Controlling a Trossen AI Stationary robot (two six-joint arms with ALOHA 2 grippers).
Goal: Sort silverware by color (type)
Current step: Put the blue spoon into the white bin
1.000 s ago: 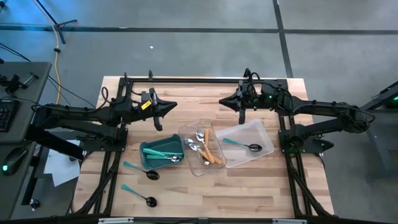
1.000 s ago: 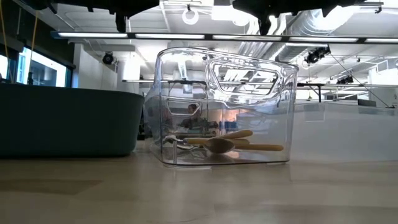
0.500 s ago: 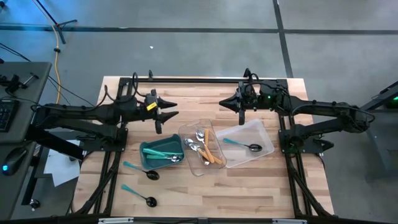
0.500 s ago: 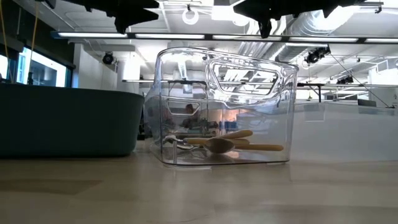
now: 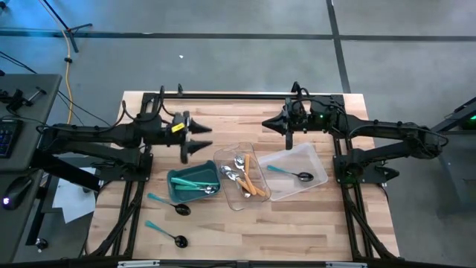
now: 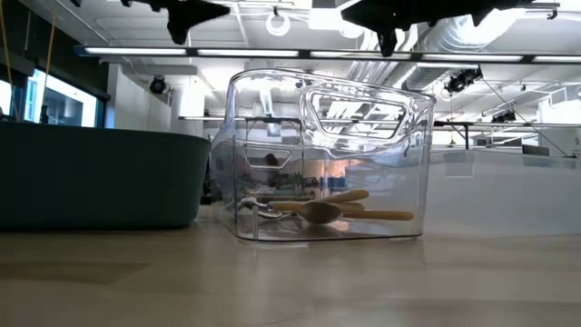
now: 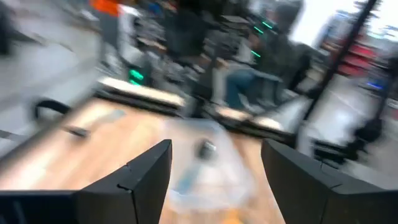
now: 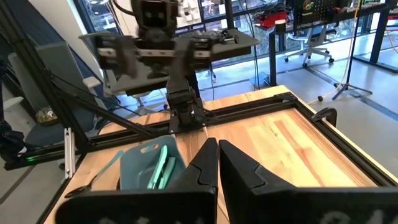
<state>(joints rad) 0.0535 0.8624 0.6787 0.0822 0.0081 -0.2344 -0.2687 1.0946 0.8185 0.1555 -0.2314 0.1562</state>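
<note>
My left gripper (image 5: pixel 205 138) hangs open above the table's far left part, beyond the teal bin (image 5: pixel 192 184), with nothing between its fingers (image 7: pixel 214 177). My right gripper (image 5: pixel 266 123) hangs shut and empty over the far middle (image 8: pixel 217 163). The bin holds teal-handled silverware (image 5: pixel 195 182). Orange-handled and silver spoons (image 5: pixel 249 181) lie in the middle clear tray (image 5: pixel 229 195). One teal spoon with a black head (image 5: pixel 290 173) lies in the right clear tray (image 5: pixel 316 160). Two more teal spoons (image 5: pixel 168 204) (image 5: pixel 165 234) lie flat on the table near the bin.
Bare wooden tabletop (image 5: pixel 282 231) stretches along the near side and right of the trays. Black frame rails (image 5: pixel 223 95) run along the far edge. In the low view the bin (image 6: pixel 100 177) and the clear tray (image 6: pixel 327 159) stand side by side.
My left gripper has opened its fingers wide. In the low view it has stayed at about the same height. The right gripper and all the silverware have stayed where they were.
</note>
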